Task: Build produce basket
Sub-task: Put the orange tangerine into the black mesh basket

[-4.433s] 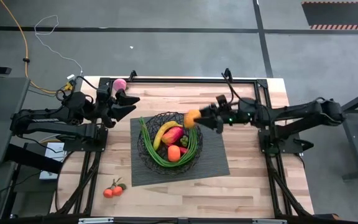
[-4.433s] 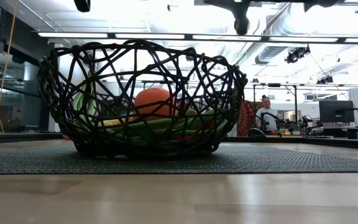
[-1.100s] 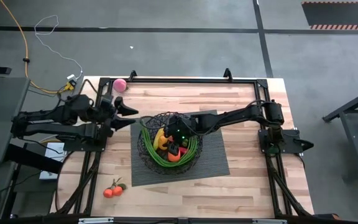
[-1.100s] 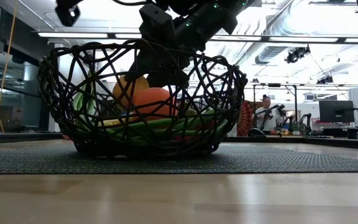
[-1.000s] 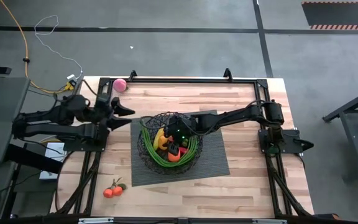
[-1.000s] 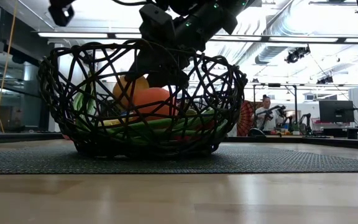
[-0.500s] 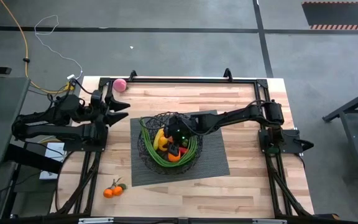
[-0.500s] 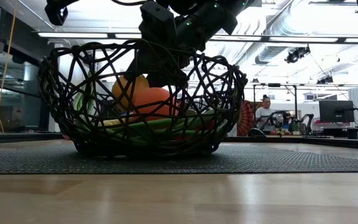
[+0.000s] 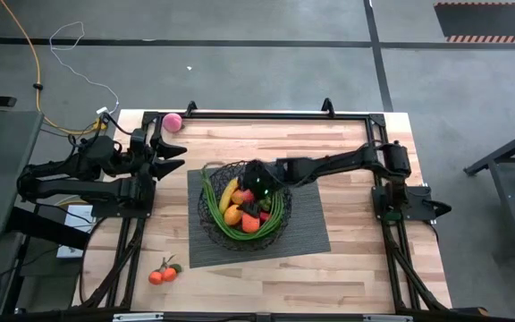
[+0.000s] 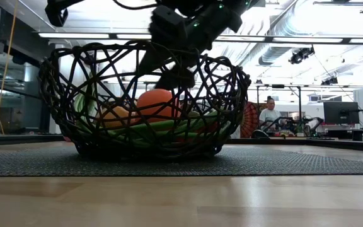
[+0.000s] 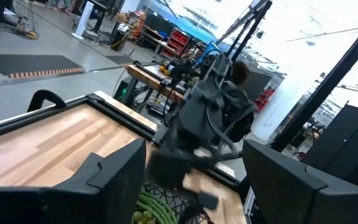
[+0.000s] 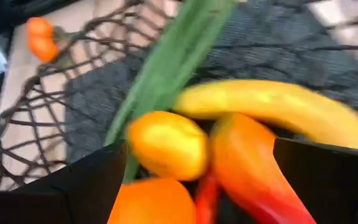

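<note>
The black wire basket [image 9: 242, 213] stands on the dark ribbed mat [image 9: 307, 228]. In it lie a banana [image 12: 272, 109], a red-orange mango [image 12: 247, 165], green beans [image 9: 280, 210] and two oranges [image 12: 165, 144] [image 12: 151, 202]. My right gripper [image 9: 251, 185] hangs open just above the fruit inside the basket's far rim, touching nothing. My left gripper [image 9: 170, 159] stands open and level above the table's left side, with nothing between its fingers. A pink ball [image 9: 173, 122] rests on the table's far left. Two small tomatoes [image 9: 162, 274] lie at the near left.
A black frame rail [image 9: 266, 114] runs along the table's far edge. Bare wood lies near and right of the mat [image 9: 365, 259]. The low view shows a room with a person [image 10: 271, 113] far behind the table.
My right gripper has opened and let go of the orange, which has dropped from beside the other orange to lie lower in the basket. The gripper has then risen a little and drawn back toward the far edge. My left gripper has turned slightly in place.
</note>
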Available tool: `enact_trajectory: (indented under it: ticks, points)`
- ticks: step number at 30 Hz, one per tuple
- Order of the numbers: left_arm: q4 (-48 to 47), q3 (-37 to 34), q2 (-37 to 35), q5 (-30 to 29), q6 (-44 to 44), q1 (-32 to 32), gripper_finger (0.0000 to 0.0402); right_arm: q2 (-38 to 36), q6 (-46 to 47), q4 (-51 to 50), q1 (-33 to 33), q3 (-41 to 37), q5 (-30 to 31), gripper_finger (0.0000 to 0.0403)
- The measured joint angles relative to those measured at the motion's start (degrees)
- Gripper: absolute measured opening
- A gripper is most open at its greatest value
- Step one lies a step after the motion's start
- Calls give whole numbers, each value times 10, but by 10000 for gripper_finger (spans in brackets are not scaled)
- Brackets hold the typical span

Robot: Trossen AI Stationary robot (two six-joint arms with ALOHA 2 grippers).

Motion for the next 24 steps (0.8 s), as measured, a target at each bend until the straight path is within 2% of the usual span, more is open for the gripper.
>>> enact_trajectory:
  ticks: [3, 7, 9, 12, 18, 21, 24]
  points:
    - [0, 0, 0, -6, 0, 0, 257, -37, -22, -53, -16, 0, 11, 389]
    - [0, 0, 0, -16, -1, 0, 257, -102, -63, -118, -22, 0, 82, 389]
    - [0, 0, 0, -19, -1, 0, 257, -138, -75, -117, -22, -20, 110, 390]
    - [1, 0, 0, -24, 0, 0, 257, -205, -56, -43, -23, -111, 94, 390]
    - [28, 0, 10, -30, 29, 0, 257, -344, 99, 176, -18, -349, 65, 390]
    - [45, 0, 23, -40, 54, 0, 257, -404, 150, 265, -21, -419, 67, 390]
    - [58, 0, 44, -43, 83, 0, 257, -454, 165, 327, -29, -455, 91, 390]
